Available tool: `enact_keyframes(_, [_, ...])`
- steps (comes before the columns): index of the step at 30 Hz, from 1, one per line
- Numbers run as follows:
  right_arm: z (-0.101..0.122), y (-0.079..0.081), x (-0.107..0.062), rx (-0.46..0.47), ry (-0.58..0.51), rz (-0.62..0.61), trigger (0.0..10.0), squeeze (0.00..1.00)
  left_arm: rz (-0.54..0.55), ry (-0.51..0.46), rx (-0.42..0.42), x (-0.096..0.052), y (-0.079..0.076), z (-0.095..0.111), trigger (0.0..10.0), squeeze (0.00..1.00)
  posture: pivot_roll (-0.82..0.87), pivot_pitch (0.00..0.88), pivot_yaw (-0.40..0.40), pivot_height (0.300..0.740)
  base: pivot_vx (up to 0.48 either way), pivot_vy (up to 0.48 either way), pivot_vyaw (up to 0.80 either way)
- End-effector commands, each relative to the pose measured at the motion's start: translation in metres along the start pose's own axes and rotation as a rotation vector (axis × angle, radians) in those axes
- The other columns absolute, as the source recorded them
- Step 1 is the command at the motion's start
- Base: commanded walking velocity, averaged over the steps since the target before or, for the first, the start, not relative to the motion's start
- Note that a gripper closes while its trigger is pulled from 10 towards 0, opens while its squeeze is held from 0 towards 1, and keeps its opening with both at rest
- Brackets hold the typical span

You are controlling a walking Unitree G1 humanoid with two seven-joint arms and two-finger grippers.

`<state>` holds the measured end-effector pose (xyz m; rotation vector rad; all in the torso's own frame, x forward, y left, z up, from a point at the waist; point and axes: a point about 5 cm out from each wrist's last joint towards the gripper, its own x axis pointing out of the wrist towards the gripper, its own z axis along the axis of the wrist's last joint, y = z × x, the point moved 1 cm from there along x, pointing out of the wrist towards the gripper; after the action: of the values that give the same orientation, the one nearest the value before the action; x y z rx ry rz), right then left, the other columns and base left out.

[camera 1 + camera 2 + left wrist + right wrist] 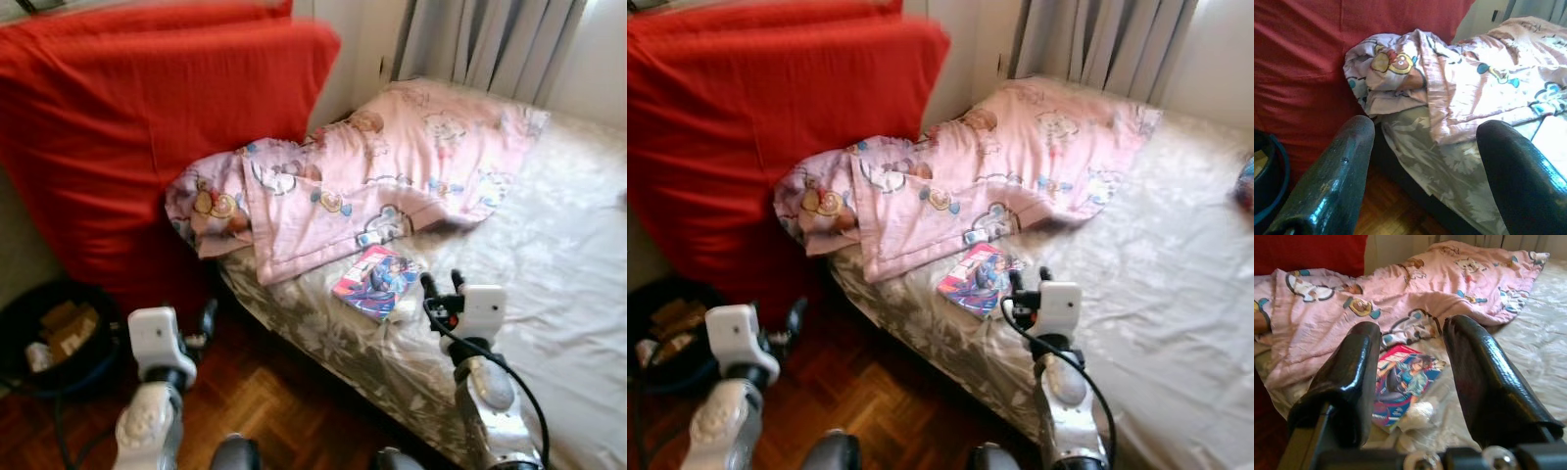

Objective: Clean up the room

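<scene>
A colourful comic book (pixel 374 281) lies flat on the bed near its front edge, just below a crumpled pink cartoon blanket (pixel 372 176). A small white crumpled wad (pixel 1418 412) rests against the book's near corner. My right gripper (pixel 442 284) hovers open just right of the book, its fingers (pixel 1359 372) framing the book (pixel 1400 382) in the right wrist view. My left gripper (pixel 204 318) is low over the floor beside the bed, open, pointing at the blanket's hanging end (pixel 1400 73).
The bed (pixel 558 255) has a silvery floral sheet. A large red cushion (pixel 127 117) leans upright at the left. A dark bin (pixel 54 333) with cardboard scraps stands on the parquet floor (pixel 274 401). Grey curtains (pixel 490 39) hang behind the bed.
</scene>
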<state>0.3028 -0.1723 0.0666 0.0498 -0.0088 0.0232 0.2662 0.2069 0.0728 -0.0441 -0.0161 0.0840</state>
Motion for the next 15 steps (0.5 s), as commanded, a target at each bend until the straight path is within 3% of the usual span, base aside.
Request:
enact_keyframes(1, [0.001,0.002,0.001,0.007,0.0,0.005,10.0,0.0,0.009,-0.002,0.002,0.002,0.002,0.002,10.0,0.0,-0.02,0.098,-0.038,0.643,0.0,0.0,0.0])
enact_keyframes(15, [-0.006,0.003,-0.002,0.011,0.029,0.002,10.0,0.0,-0.006,0.039,0.009,-0.004,-0.004,-0.009,10.0,0.0,-0.03,0.103,-0.041,0.643,0.0,0.0,0.0])
